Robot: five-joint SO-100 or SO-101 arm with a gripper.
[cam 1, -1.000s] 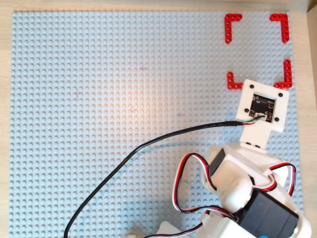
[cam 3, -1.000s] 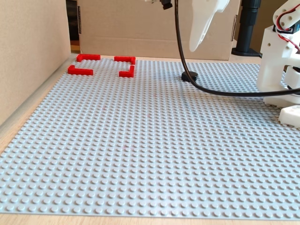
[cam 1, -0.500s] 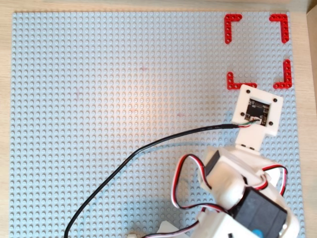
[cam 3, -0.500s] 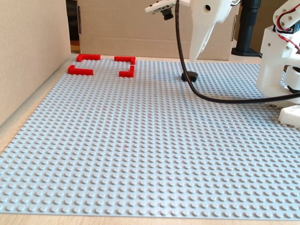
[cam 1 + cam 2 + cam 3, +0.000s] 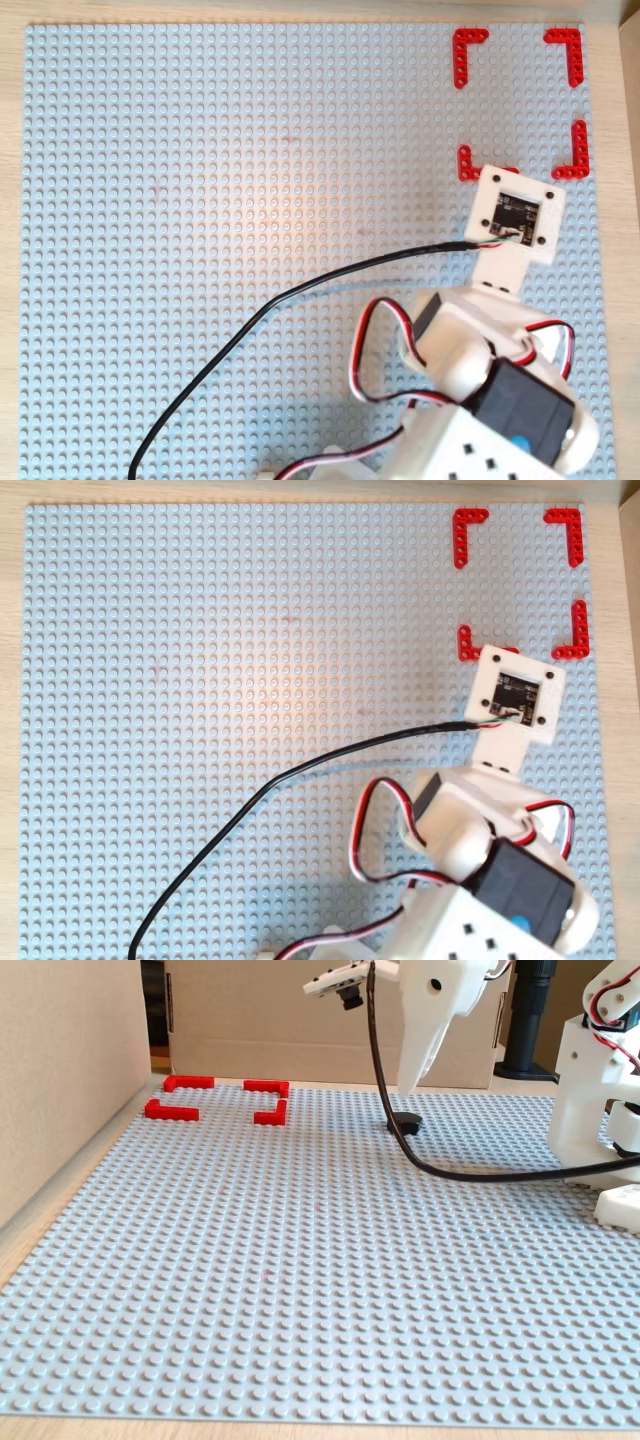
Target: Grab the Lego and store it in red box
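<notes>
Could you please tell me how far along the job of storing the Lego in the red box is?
Nothing is stored yet: the red box shows only bare studs inside. In hand is the approach: in the fixed view the pincer hangs just above the Lego, which sits on the baseplate outside the box. Grasping, carrying and releasing remain.

Grey studded baseplate, cardboard walls, a black cable

A large grey studded baseplate (image 5: pixel 300 1260) covers nearly the whole tabletop (image 5: pixel 60 1230), whose pale wood shows as a narrow strip along the baseplate's left and near edges in the fixed view. Brown cardboard panels (image 5: pixel 70 1070) stand along the left edge and across the far edge. A black cable (image 5: pixel 250 320) curves over the baseplate, running in both overhead views from the bottom edge up toward the right. A black cylindrical stand (image 5: pixel 527 1030) rises past the far right corner.
</notes>
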